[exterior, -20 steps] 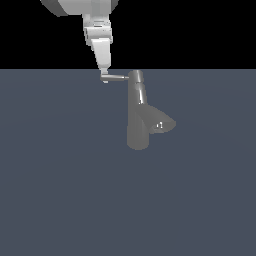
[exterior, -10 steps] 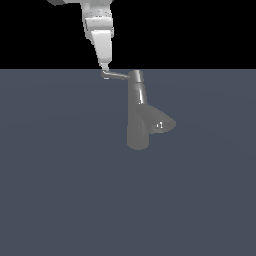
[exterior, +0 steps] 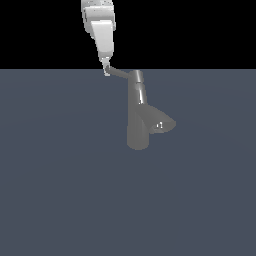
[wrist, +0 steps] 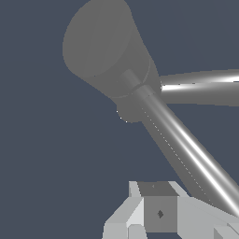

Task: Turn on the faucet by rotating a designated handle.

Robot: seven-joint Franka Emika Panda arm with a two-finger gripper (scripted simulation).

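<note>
- Faucet (exterior: 138,122) stands upright on the worktop (exterior: 60,190).
- Handle (exterior: 120,74) runs sideways from the faucet's cap.
- Tool (exterior: 106,71) sits at the handle's free end; grip state unreadable.

The exterior view stands well back from the gripper (exterior: 106,71) and looks at it level from the side, slightly downward, so the flat grey floor (exterior: 60,190) fills the lower part and black background sits above. It takes in the whole faucet (exterior: 138,117) beside and below the gripper. The wrist view sits just behind the gripper (wrist: 158,212) and looks past its fingers, down along the handle (wrist: 186,144) toward the faucet's (wrist: 105,49) top cap, very near, with only floor (wrist: 42,154) beyond. Both views share the gripper tips, the handle (exterior: 120,74) and the faucet top.
</note>
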